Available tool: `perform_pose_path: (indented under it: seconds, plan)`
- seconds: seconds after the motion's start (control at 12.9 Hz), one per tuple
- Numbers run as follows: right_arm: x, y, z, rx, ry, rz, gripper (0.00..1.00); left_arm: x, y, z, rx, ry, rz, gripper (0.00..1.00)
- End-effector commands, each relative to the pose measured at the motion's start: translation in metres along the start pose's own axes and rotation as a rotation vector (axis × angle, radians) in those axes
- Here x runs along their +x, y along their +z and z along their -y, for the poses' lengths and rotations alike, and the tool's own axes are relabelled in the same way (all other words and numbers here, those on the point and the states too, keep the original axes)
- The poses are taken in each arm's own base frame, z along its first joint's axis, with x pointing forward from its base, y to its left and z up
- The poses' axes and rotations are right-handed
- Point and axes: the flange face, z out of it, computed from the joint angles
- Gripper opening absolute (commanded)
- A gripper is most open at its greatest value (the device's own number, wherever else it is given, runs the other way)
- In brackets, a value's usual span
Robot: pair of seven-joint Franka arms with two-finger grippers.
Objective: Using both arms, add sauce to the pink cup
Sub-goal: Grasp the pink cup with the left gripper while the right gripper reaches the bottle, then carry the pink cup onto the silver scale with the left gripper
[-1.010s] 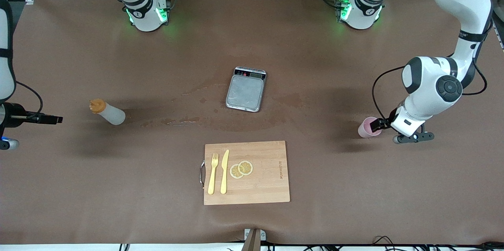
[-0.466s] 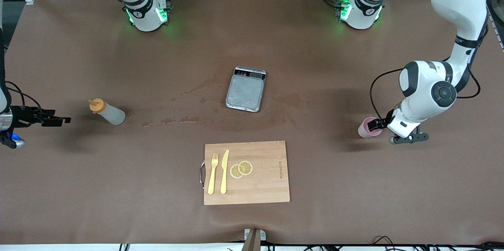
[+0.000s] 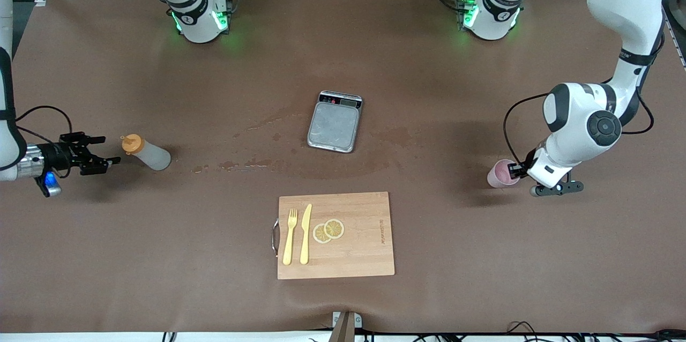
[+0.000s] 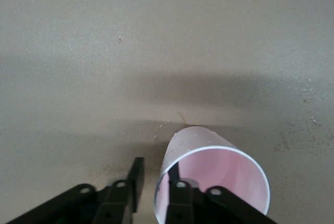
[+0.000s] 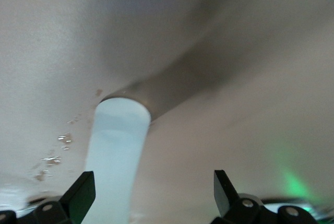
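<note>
- Bottle axis was the deciding relation: the sauce stood upright at the right arm's end of the table, its orange cap on top and its body upright below, so the hand came at it from the side, just short of the cap.
- Right gripper's fingers stood wide apart and held nothing; in the right wrist view the sauce stood nearer one fingertip than the other, not centred.
- Left gripper was at the pink cup, which stood upright on the table at the left arm's end, well apart from the bottle.
- Left wrist view showed one finger inside the pink cup and the other outside, still closing on the wall.
- By my reading, each arm was nearer its own object, so no crossing was called for.
- Count: one bottle, one cup, one scale, one cutting board, one fork, one knife, two lemon slices.
</note>
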Motion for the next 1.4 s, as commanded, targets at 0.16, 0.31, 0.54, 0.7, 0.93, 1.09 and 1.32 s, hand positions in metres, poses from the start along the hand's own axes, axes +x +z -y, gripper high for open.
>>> perform_pose_path:
  seconds: [0.16,0.31,0.54,0.7,0.93,1.09,1.32]
  plan:
    - [0.039,0.025,-0.031,0.148,0.116,0.147,1.0,0.002,-0.012,0.0,-0.004,0.011,-0.011,0.0]
    - [0.048,0.034,-0.038,0.193,0.149,0.183,1.0,0.001,-0.027,-0.004,0.0,0.019,-0.01,0.0]
    - [0.061,0.038,-0.052,0.316,0.256,0.254,1.0,-0.005,-0.046,-0.04,-0.019,0.066,-0.023,0.0]
    - [0.062,0.04,-0.052,0.315,0.272,0.26,1.0,-0.011,-0.053,-0.065,-0.033,0.104,-0.027,0.0]
    - [0.063,0.044,-0.051,0.312,0.278,0.269,1.0,-0.03,-0.064,-0.127,-0.071,0.09,-0.015,0.0]
    - [0.063,0.049,-0.048,0.302,0.278,0.273,1.0,-0.043,-0.068,-0.168,-0.096,0.035,-0.009,0.0]
    - [0.059,0.059,-0.037,0.275,0.264,0.292,1.0,-0.07,-0.077,-0.22,-0.121,-0.028,0.001,0.0]
